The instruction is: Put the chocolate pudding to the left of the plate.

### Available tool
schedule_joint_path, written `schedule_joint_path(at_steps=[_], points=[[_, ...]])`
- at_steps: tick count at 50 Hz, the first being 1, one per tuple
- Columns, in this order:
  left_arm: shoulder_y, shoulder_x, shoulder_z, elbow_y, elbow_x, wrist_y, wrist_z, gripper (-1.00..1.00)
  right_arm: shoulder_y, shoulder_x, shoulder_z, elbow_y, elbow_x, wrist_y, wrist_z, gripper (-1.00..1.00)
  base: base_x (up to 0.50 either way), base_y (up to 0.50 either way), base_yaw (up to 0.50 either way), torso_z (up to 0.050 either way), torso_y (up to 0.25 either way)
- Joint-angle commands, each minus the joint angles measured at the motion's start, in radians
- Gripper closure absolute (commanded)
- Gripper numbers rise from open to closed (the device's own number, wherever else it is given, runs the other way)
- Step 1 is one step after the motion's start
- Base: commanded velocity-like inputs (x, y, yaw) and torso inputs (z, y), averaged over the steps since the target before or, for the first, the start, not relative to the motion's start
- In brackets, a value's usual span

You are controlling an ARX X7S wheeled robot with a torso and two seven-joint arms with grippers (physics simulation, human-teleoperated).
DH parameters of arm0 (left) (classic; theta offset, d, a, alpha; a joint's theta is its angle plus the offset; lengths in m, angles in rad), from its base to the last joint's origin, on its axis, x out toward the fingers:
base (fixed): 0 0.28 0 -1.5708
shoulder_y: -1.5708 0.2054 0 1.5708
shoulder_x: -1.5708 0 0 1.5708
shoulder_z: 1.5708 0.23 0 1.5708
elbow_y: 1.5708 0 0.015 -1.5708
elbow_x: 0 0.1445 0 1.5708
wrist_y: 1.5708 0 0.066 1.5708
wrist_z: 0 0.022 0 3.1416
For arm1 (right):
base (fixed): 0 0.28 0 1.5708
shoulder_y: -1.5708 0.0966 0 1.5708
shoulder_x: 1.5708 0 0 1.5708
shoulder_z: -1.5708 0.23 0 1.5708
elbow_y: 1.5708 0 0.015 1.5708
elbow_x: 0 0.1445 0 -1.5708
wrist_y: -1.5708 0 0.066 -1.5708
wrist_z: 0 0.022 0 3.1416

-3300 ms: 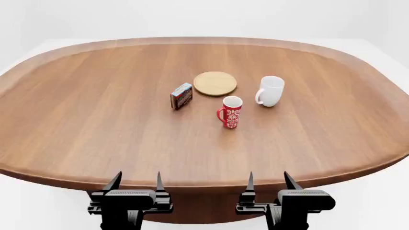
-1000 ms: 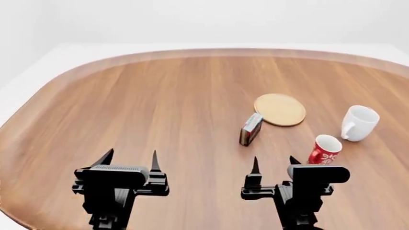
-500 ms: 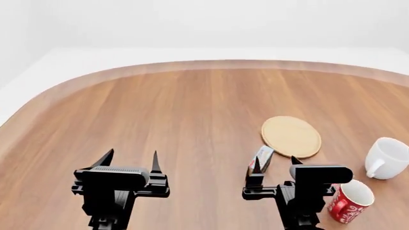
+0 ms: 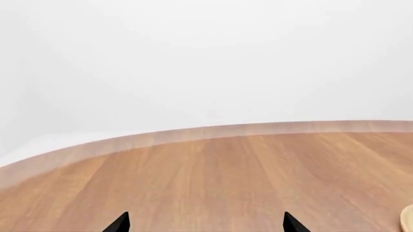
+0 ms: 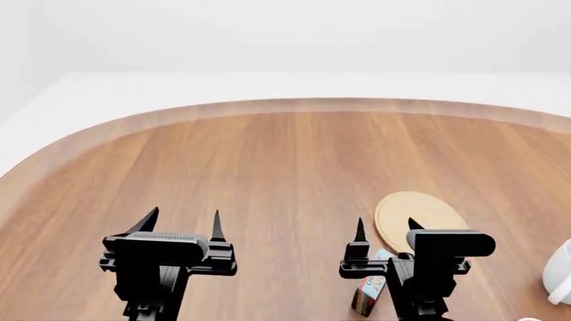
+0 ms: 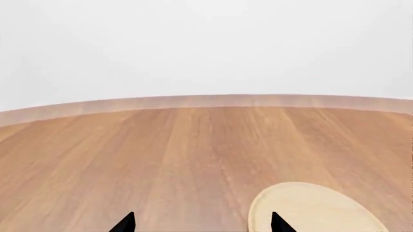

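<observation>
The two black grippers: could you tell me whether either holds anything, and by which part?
Nothing is held: the left gripper and right gripper are open and empty.

Fingertips: two dark pointed tips (image 6: 125,223) of the right gripper (image 6: 200,224) at the frame's lower edge, set well apart with bare wood between them.
Plate: light tan disc (image 6: 316,209), flat on the table, just ahead of one fingertip and extending outward beyond it; its near part is cut off by the frame.
Table: brown wood-grain surface (image 6: 161,154), its paler curved rim far ahead of the jaws.
Background: plain white.
</observation>
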Motion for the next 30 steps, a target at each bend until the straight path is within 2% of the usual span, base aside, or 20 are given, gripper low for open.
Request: schedule_joint_path(at_steps=[1, 10, 18, 30], points=[[0.001, -0.004, 0.002, -0.004, -0.005, 0.005, -0.005, -1.00, 0.000, 0.001, -0.002, -0.002, 0.004, 0.004, 0.013, -1.00, 0.00, 0.00, 0.00, 0.000, 0.000], [0.003, -0.009, 0.000, 0.000, -0.011, 0.006, -0.010, -1.00, 0.039, -0.017, 0.016, -0.019, 0.013, 0.114, 0.086, -1.00, 0.00, 0.00, 0.00, 0.000, 0.000], [0.004, -0.014, -0.002, 0.006, -0.016, 0.003, -0.015, -1.00, 0.142, -0.064, 0.031, -0.033, 0.030, 0.365, 0.211, -1.00, 0.00, 0.00, 0.00, 0.000, 0.000], [0.004, -0.022, -0.018, 0.021, -0.033, -0.010, -0.026, -1.00, 0.243, -0.157, 0.085, -0.065, 0.071, 0.641, 0.354, -1.00, 0.00, 0.00, 0.00, 0.000, 0.000]])
